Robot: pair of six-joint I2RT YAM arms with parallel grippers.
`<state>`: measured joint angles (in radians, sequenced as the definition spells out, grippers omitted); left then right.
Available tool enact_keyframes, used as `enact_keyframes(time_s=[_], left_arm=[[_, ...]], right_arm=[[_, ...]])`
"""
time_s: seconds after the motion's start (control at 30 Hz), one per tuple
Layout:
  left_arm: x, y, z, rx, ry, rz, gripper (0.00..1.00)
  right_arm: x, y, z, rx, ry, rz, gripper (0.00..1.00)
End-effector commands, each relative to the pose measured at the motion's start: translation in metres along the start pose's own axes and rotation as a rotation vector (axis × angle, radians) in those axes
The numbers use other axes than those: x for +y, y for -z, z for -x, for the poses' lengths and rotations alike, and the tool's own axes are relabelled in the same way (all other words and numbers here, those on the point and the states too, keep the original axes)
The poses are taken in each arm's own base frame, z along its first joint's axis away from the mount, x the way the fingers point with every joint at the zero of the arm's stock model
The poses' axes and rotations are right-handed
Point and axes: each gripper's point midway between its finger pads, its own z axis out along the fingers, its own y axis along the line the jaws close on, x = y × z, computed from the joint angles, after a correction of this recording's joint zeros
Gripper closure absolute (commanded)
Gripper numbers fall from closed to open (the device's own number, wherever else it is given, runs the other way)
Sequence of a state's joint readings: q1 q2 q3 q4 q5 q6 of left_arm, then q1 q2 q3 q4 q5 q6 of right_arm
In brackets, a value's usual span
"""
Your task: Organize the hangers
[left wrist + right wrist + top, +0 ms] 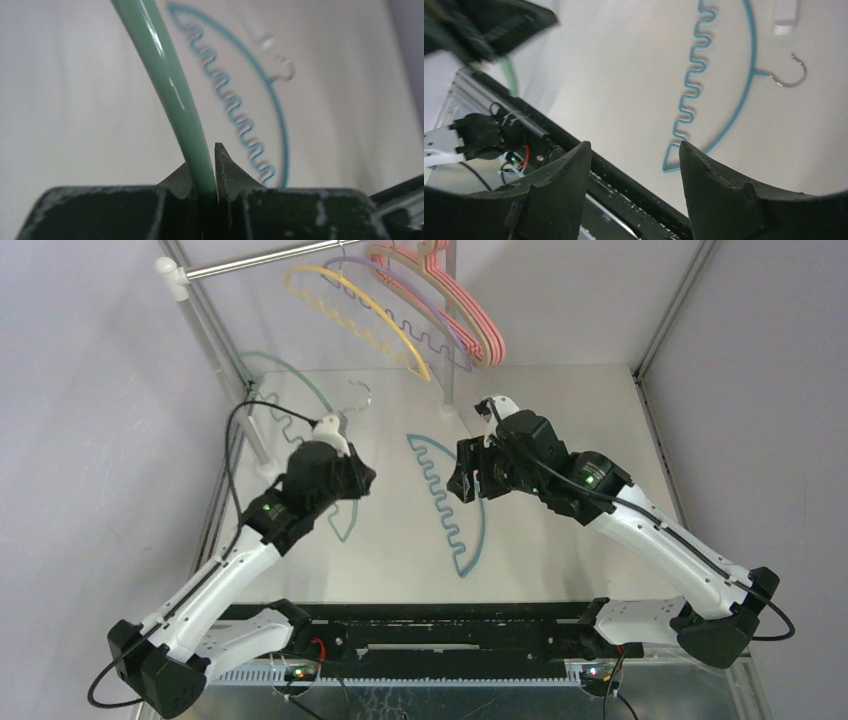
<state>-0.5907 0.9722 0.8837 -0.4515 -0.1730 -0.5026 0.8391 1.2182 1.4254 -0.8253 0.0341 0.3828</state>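
A green hanger (pixel 290 370) is tilted up off the table at the left; my left gripper (pixel 352 485) is shut on its curved bar. In the left wrist view the green bar (pixel 170 85) runs up from between the closed fingertips of the gripper (pixel 207 165). A teal wavy hanger (pixel 450 500) lies flat mid-table; it also shows in the left wrist view (pixel 280 115) and the right wrist view (pixel 749 75). My right gripper (pixel 465 480) hovers open and empty above its right side (pixel 634 150). Yellow (pixel 350 300), lavender (pixel 420 320), tan and pink (pixel 480 320) hangers hang on the rail.
The silver rail (pixel 270 260) runs across the back on two upright posts, the left one (pixel 225 370) close behind the green hanger, the right one (pixel 448 370) just behind my right gripper. Grey walls stand on both sides. The arm bases sit along the near edge.
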Motion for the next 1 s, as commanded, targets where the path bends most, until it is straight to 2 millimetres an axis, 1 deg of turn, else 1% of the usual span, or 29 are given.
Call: enact_keyframes(time_s=[0.0, 0.03, 0.07, 0.17, 0.37, 0.43, 0.47, 0.53, 0.63, 0.7, 0.83, 0.97], left_arm=[[-0.037, 0.027, 0.094, -0.23, -0.009, -0.191, 1.0], [-0.033, 0.029, 0.11, -0.263, 0.007, -0.192, 1.0], [-0.033, 0.032, 0.124, -0.284, 0.014, -0.206, 1.0], [-0.032, 0.032, 0.154, -0.324, 0.02, -0.232, 1.0], [-0.029, 0.021, 0.194, -0.366, 0.061, -0.27, 1.0], [-0.03, 0.018, 0.207, -0.389, 0.072, -0.285, 1.0], [-0.034, 0.019, 0.215, -0.404, 0.071, -0.304, 1.0], [-0.037, 0.017, 0.227, -0.422, 0.072, -0.325, 1.0], [-0.051, 0.017, 0.245, -0.453, 0.06, -0.396, 1.0], [-0.06, 0.017, 0.254, -0.468, 0.056, -0.445, 1.0], [-0.074, 0.017, 0.265, -0.488, 0.047, -0.524, 1.0], [-0.075, 0.009, 0.273, -0.49, 0.057, -0.544, 1.0]], right_arm=[[-0.02, -0.004, 0.013, -0.063, 0.01, -0.086, 0.28], [-0.022, -0.005, 0.014, -0.066, 0.013, -0.094, 0.28], [-0.024, -0.006, 0.016, -0.073, 0.014, -0.103, 0.28], [-0.029, -0.007, 0.023, -0.087, 0.012, -0.114, 0.28], [-0.035, -0.006, 0.041, -0.127, 0.011, -0.131, 0.28], [-0.037, -0.006, 0.048, -0.14, 0.016, -0.136, 0.28], [-0.038, -0.005, 0.052, -0.149, 0.024, -0.141, 0.28], [-0.042, -0.005, 0.056, -0.151, 0.028, -0.158, 0.28], [-0.048, -0.004, 0.06, -0.16, 0.024, -0.175, 0.28], [-0.053, -0.004, 0.06, -0.16, 0.017, -0.186, 0.28], [-0.06, -0.006, 0.058, -0.149, 0.004, -0.202, 0.28], [-0.064, -0.01, 0.055, -0.136, -0.002, -0.208, 0.28]])
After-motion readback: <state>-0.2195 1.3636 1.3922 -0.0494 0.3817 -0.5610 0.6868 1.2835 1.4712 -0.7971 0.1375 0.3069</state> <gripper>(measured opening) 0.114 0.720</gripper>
